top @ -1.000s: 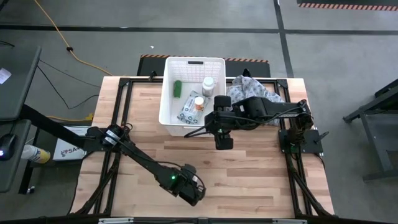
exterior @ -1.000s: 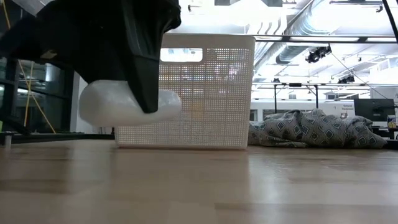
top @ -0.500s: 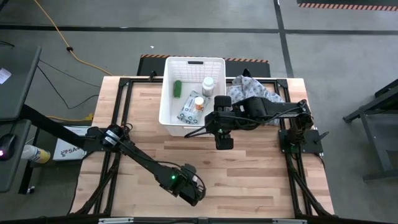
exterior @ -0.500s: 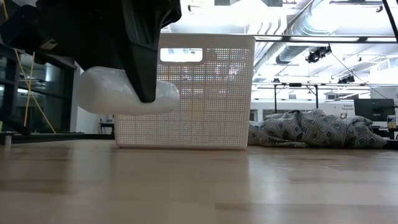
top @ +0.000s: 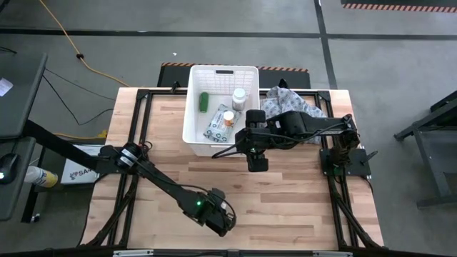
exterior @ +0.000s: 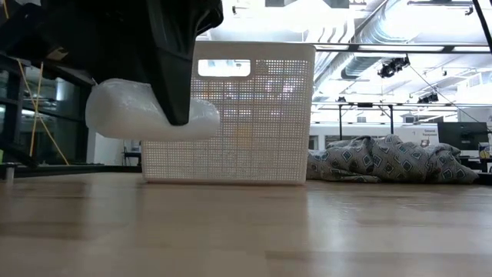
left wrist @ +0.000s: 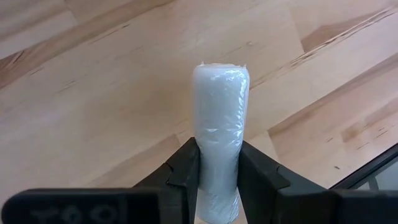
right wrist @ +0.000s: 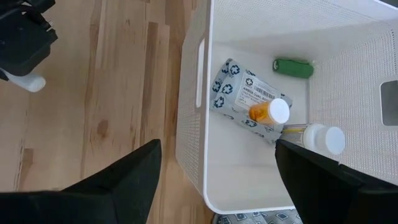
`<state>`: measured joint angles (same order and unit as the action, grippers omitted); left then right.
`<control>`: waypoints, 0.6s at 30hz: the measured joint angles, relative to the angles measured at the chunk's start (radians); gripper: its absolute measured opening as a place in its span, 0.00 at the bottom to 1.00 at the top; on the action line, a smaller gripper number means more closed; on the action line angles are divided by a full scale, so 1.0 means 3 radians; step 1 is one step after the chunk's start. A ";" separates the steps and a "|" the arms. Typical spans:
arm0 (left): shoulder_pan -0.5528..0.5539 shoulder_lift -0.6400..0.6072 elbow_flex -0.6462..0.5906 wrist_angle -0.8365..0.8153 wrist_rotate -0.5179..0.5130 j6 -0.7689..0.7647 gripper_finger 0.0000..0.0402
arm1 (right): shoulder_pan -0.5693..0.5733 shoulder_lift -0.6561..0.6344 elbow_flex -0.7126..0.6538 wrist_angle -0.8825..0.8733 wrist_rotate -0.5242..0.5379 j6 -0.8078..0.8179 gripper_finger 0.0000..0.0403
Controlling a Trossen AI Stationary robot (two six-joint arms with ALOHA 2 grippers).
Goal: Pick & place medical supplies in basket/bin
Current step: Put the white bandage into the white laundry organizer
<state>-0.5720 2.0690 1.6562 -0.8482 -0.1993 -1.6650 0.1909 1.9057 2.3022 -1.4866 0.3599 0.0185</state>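
**High view: left arm holding a white tube above the table, right arm waiting at the bin**

High view is showing the wooden table (top: 285, 193) taking up most of the scene, with the white lattice bin (top: 191, 114) sitting at its far edge, near the middle. A grey patterned cloth (top: 289, 100) is lying crumpled just beside the bin, on the right arm's side.

Both dark arms are reaching in over the boards. The right gripper (top: 257, 163) is hanging just in front of the bin's near wall with its fingers standing wide apart, gripping nothing (its wrist camera is looking straight down into the bin). The left gripper (top: 220, 223) is hovering over the near part of the table, well apart from the bin, with its fingers (left wrist: 186, 168) clenched on a small white tube (left wrist: 219, 124). From table height the tube (exterior: 146, 119) is hanging clear of the wood, lying roughly level and sticking out past the fingers on both sides.

Inside the bin, a grey-green wipes packet (right wrist: 239, 96) is lying flat on the floor. An orange bottle with a white cap (right wrist: 268, 112) is resting on the packet's edge, a white bottle (right wrist: 322, 138) is standing close by, and a green cylinder (right wrist: 293, 67) is lying apart from them, close to a wall.
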 joint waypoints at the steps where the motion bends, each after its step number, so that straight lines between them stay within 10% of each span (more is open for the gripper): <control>1: 0.0000 -0.0012 0.0000 -0.0002 0.0000 0.0000 0.32 | -0.0001 0.0000 0.0000 -0.0001 0.0000 -0.0001 0.76; 18: -0.0045 -0.0157 0.0208 -0.0348 -0.0093 -0.0001 0.32 | -0.0001 0.0000 0.0000 -0.0007 0.0000 0.0000 0.76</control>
<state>-0.5854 2.0220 1.7186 -0.9526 -0.2272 -1.6653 0.1906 1.9057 2.3022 -1.4887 0.3599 0.0185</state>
